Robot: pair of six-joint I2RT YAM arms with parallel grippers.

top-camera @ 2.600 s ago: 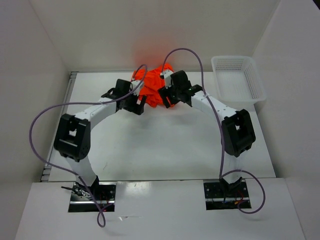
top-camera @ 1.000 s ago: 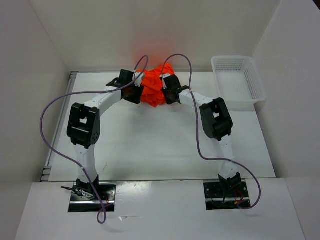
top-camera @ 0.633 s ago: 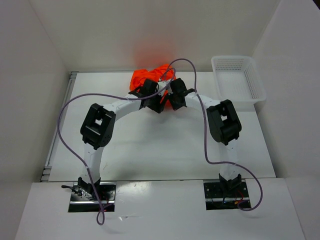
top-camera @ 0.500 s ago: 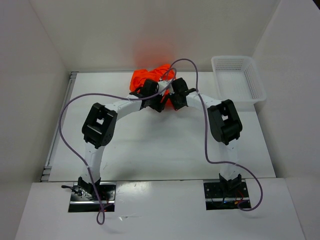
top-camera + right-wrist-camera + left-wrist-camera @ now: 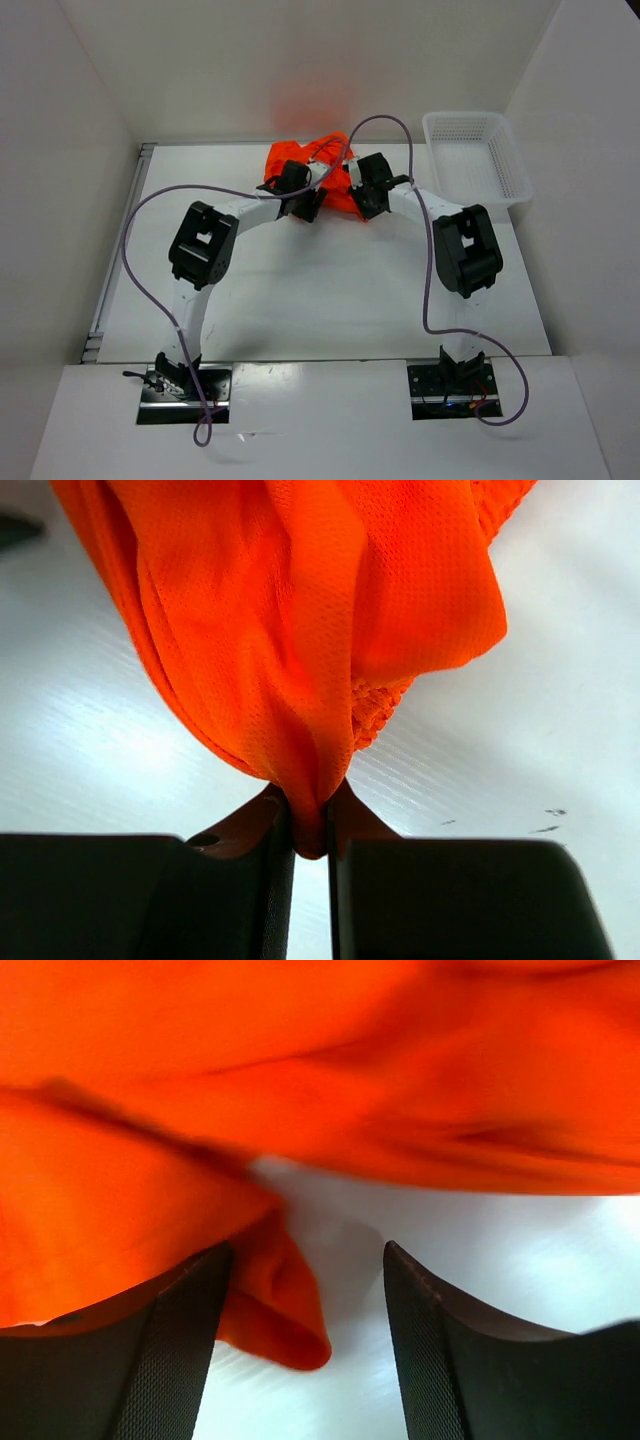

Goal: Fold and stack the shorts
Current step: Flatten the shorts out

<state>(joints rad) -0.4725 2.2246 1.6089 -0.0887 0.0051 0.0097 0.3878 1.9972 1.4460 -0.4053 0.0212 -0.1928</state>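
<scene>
Top external view: the orange shorts [image 5: 335, 185] are lying bunched in a crumpled heap on the white counter [image 5: 320, 290], toward its far edge and about midway across. Both arms are reaching in to the heap, one from each side.
Left end effector [image 5: 305, 1360]: its two fingers are standing well apart, low over the counter at the near edge of the heap. A loose rounded fold of orange fabric is lying between them, close against the finger at the left of the wrist view. Bare counter is showing beside the other finger, and the fold is not being squeezed.
Right end effector [image 5: 310, 835]: its fingers are pressing almost together on a narrow gathered fold of the shorts. The fabric is spreading away from that pinch in draped pleats.
Fabric: a fine mesh weave is showing in the right wrist view, while the left wrist view is too blurred to tell.
White mesh basket [image 5: 484, 202]: it is sitting at the far right corner of the counter, well apart from the shorts.
Purple cables [image 5: 124, 255]: one is looping out from each arm, arching over the counter.
</scene>
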